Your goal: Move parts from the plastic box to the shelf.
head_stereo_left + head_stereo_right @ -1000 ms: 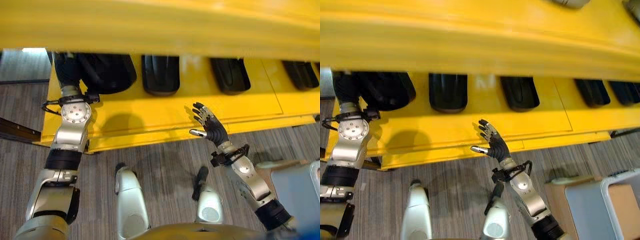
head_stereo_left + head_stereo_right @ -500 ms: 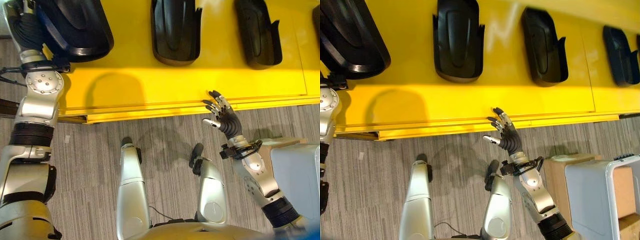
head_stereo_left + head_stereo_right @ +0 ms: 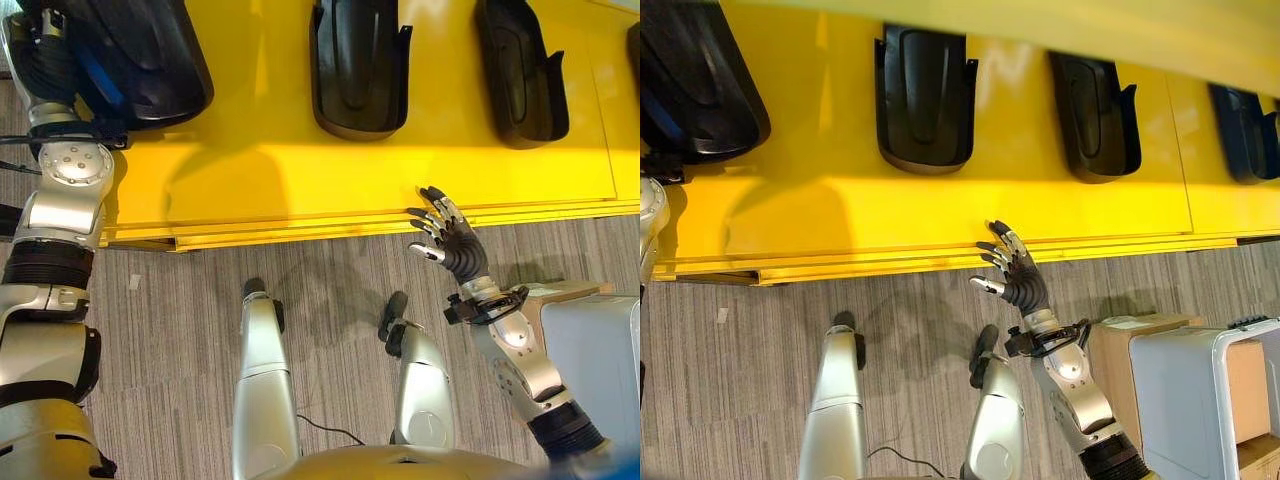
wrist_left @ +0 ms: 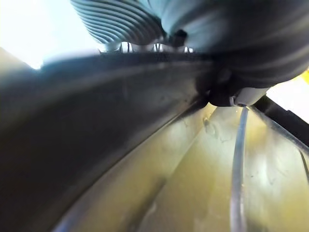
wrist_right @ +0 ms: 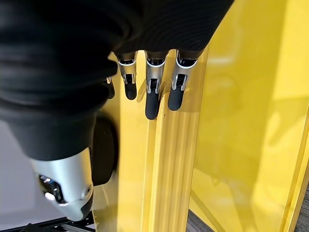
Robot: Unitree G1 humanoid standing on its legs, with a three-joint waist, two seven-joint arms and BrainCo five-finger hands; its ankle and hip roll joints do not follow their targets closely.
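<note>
Up close at the yellow shelf [image 3: 330,180]: right hand [image 3: 452,243] raised at its near edge, fingers spread and holding nothing; left hand's fingers closed, left arm reaching to a large black part [image 3: 140,50] far left. More black parts [image 3: 358,65] lined up rightward; grey plastic box [image 3: 1185,395] near right.

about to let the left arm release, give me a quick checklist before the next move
1. Large black part over the yellow shelf: ok.
2. Left hand's hold on it: ok, fingers closed on the part.
3. Right hand free, fingers straight, at the shelf's front edge: ok.
4. Gap to the neighbouring black part: ok.
5. Grey plastic box beside the right arm: ok.
</note>
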